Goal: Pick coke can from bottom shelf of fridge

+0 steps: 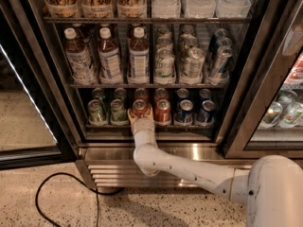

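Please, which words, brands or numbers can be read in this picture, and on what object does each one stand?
None can be read.
The labels on the bottles and cans are too blurred, also on the coke can, where the gripper is, on the bottom shelf.

Commercial drinks spot, either a shop or a canteen; cannot tell which. Evidence:
- Tall glass-door display fridge [57, 93], its wire racks stocked in rows with white-capped bottles [109, 56], green cans [97, 111] and blue cans [184, 110].
- Stainless louvred base [109, 169].
- Second cooler [284, 110] adjoining on the right.
- Speckled terrazzo floor [42, 207] with a black cable [61, 175] lying loose on it.
- Gripper [140, 118] at the bottom shelf [189, 126], by the coke can [139, 108].
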`<state>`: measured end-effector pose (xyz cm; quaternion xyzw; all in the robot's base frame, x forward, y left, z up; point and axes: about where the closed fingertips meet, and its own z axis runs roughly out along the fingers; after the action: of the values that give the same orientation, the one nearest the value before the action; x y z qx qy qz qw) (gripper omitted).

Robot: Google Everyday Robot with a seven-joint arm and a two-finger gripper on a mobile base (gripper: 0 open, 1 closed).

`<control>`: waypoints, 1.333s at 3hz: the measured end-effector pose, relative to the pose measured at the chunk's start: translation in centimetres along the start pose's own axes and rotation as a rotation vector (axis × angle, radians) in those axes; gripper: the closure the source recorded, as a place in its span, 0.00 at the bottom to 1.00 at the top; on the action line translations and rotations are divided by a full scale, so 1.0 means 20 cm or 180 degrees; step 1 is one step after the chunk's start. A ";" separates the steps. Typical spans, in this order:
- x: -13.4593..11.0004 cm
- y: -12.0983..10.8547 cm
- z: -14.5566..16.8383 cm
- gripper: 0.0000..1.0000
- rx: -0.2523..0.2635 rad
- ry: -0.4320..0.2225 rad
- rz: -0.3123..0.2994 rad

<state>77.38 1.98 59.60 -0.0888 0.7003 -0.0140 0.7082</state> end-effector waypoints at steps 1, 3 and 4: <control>-0.01 -0.03 -0.06 0.97 -0.0001 -0.0132 0.0095; -0.12 -0.07 -0.20 1.00 -0.0020 -0.0439 0.0142; -0.33 -0.09 -0.43 1.00 -0.0190 -0.0880 0.0098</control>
<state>68.83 0.20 66.45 -0.1001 0.5975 0.0300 0.7951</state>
